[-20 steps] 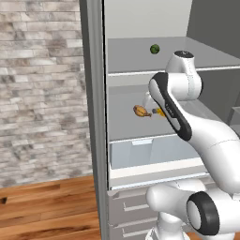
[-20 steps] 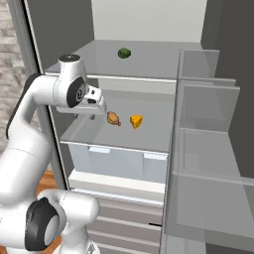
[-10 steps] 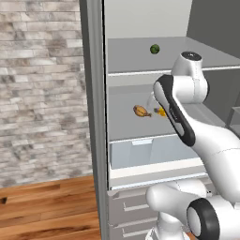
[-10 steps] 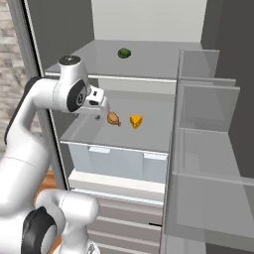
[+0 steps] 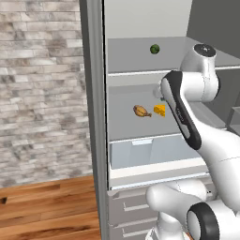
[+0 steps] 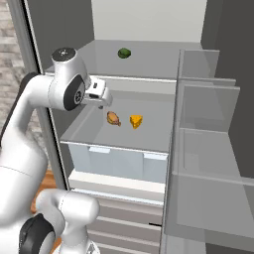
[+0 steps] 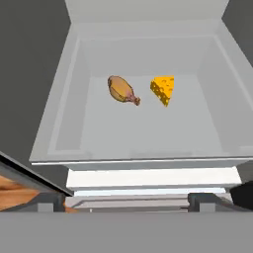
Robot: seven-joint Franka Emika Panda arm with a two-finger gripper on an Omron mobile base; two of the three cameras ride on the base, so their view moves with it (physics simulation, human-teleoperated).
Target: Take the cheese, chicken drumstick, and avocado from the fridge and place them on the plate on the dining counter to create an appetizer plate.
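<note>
Both base views face the open fridge (image 5: 140,117) from either side; the hand view looks down onto its middle shelf (image 7: 148,128), close.

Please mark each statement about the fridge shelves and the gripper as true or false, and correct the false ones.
1. The avocado lies on the shelf above the cheese. True.
2. The chicken drumstick touches the cheese. False: they lie side by side, with a gap between them.
3. The gripper is shut on the drumstick. False: it is open and holds nothing, in front of the shelf.
4. The fridge stands open. True.
5. The cheese lies in the translucent drawer. False: it lies on the shelf above the drawer.
</note>
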